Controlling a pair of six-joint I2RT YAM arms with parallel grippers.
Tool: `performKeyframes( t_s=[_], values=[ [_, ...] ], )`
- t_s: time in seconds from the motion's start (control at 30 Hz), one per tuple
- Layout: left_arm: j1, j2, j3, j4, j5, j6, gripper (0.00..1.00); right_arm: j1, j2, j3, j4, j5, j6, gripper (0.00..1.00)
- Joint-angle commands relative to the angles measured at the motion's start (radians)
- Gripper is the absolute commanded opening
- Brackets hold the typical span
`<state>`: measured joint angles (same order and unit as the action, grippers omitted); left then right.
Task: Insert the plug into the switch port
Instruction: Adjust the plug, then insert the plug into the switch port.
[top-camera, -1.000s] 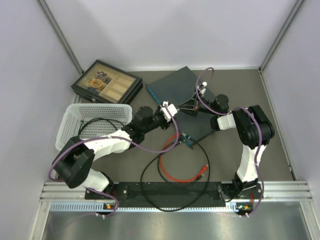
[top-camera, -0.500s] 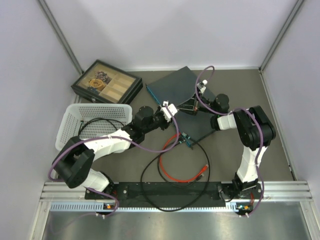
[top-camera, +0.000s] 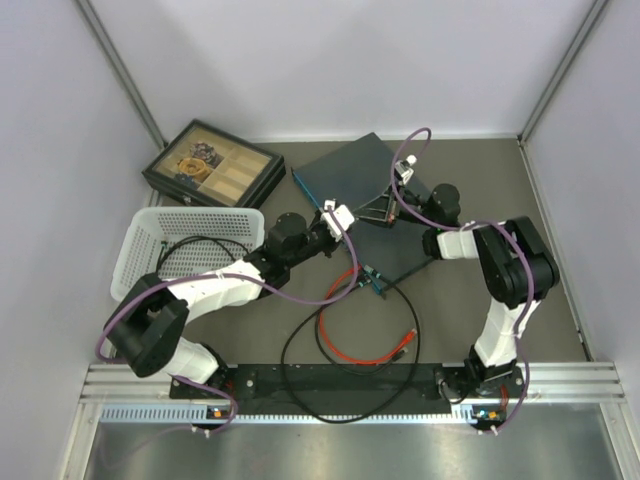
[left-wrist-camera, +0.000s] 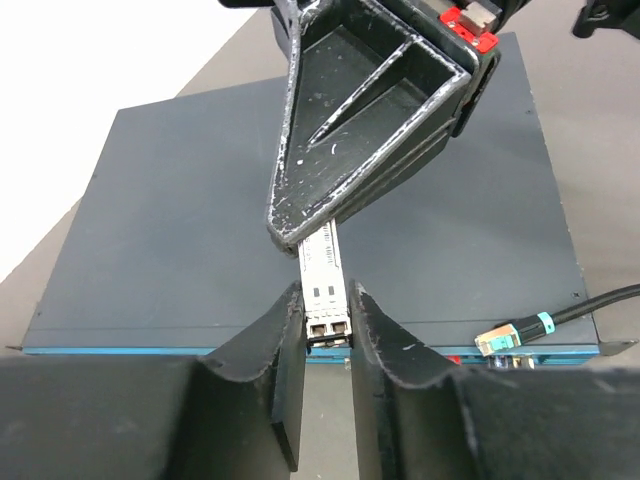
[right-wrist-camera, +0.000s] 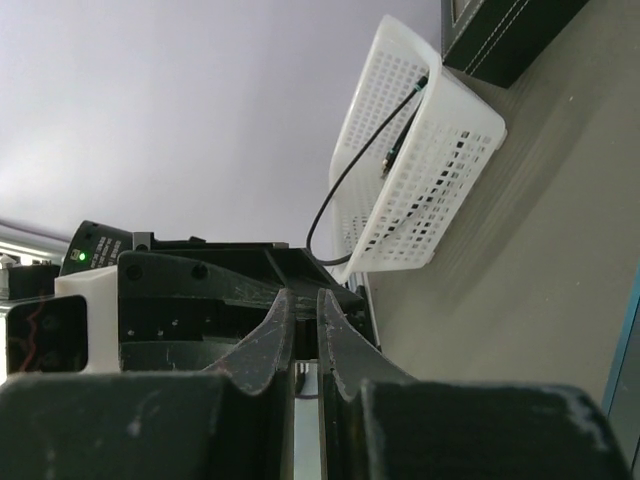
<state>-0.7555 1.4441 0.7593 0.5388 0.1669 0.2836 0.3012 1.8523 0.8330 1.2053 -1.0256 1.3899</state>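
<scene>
Top: switch (top-camera: 345, 172) at 12 o'clock of table (top-camera: 560, 300). Teal port edge faces 8 o'clock, likely for left-arm access.

Left wrist: right gripper (left-wrist-camera: 305, 232) pinches plug (left-wrist-camera: 325, 290) above switch, free end offered. Left gripper (left-wrist-camera: 325, 298) jaws hug that end, contact unclear; probably handover for regrip. Print on plug unreadable.

Right wrist: fingers (right-wrist-camera: 265, 345) nearly pressed together. No writing legible.

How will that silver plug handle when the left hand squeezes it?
Likely rigid: the silver plug looks like a metal-cased block, so the left hand shouldn't deform it. Its smooth flat sides may be slippery. Probably light: the right hand carries it by one end over the switch.
</scene>
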Motion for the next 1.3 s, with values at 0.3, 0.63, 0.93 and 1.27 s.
performKeyframes(
  t_s=[0.3,0.63,0.93,1.27],
  values=[
    [-0.011,-0.053,-0.008,0.087,0.009,0.011,0.0,0.019,-0.1,0.021,-0.251,0.024,-0.209,0.0],
    [-0.01,-0.096,-0.136,0.078,0.013,-0.08,0.0,-0.022,-0.183,0.083,-0.579,0.085,-0.461,0.7],
    [0.025,-0.083,-0.242,0.136,0.06,-0.178,0.0,-0.204,-0.269,0.261,-1.124,0.361,-0.929,0.97],
    [0.091,0.111,-0.233,0.28,0.174,-0.251,0.0,-0.447,-0.162,0.317,-1.113,0.536,-1.068,0.99]
  ],
)
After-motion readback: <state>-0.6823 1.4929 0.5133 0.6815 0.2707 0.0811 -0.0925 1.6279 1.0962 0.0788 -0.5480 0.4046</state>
